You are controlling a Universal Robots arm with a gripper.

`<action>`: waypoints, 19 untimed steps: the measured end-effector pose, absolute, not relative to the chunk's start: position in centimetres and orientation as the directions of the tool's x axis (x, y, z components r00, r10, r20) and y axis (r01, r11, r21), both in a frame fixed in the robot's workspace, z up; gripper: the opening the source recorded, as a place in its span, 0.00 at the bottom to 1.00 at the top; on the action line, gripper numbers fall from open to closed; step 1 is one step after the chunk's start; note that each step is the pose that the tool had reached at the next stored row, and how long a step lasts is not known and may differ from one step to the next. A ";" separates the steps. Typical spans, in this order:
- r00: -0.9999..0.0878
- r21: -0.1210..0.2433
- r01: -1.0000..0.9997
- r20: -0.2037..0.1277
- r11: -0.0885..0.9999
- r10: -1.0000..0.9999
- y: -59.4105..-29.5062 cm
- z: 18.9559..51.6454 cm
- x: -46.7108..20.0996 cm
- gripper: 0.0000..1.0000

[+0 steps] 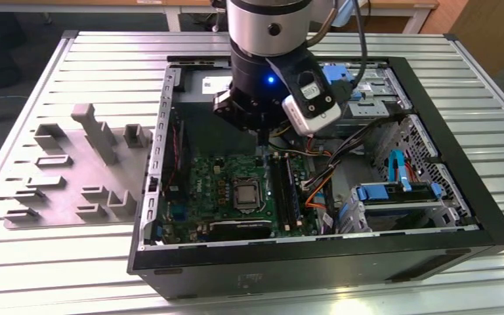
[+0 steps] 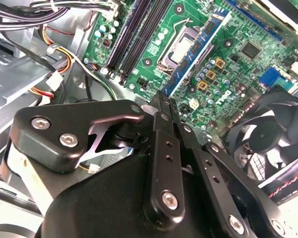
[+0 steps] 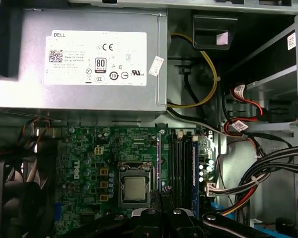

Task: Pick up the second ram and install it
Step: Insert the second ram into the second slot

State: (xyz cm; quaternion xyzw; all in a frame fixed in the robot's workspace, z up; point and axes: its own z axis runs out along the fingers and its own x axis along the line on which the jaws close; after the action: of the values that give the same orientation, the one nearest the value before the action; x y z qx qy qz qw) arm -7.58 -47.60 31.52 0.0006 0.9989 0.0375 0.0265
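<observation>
In the middle of the exterior view we see the end effector point(image 1: 261, 134) down inside the open computer case point(image 1: 322, 269), which lies on the slatted desk point(image 1: 103, 46). Its fingers are pinched narrow on the second ram point(image 2: 193, 54) (a thin blue-green stick). The stick juts from the tips over the green motherboard point(image 2: 238, 74), near the black memory slots point(image 2: 134, 34). Grey fixture blocks point(image 1: 103, 138) stand at the exterior view's left.

A slatted metal table point(image 1: 497, 138) bears an open computer case point(image 1: 322, 266) and a grey fixture point(image 1: 60, 193).
</observation>
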 end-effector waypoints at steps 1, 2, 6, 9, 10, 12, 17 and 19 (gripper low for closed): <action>-0.999 0.075 -0.006 -0.053 0.997 -0.002 -47.6 31.4 -7.5 0.12; -0.999 0.075 -0.012 -0.053 0.997 -0.008 -47.6 31.4 -7.4 0.12; -0.998 0.075 -0.029 -0.052 0.997 -0.025 -47.6 31.0 -7.0 0.12; -0.998 0.075 -0.031 -0.052 0.997 -0.027 -47.6 30.8 -7.0 0.12; -0.998 0.075 -0.032 -0.052 0.997 -0.028 -47.6 30.7 -7.0 0.12; -0.998 0.075 -0.032 -0.052 0.997 -0.028 -47.6 30.5 -7.0 0.12; -0.998 0.075 -0.033 -0.052 0.997 -0.029 -47.6 30.1 -6.8 0.12; -0.998 0.075 -0.033 -0.052 0.997 -0.029 -47.6 30.0 -6.7 0.12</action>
State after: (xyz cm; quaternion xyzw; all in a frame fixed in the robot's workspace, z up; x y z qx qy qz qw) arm -6.68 -47.60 29.96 -0.0154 0.9988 0.0378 0.0255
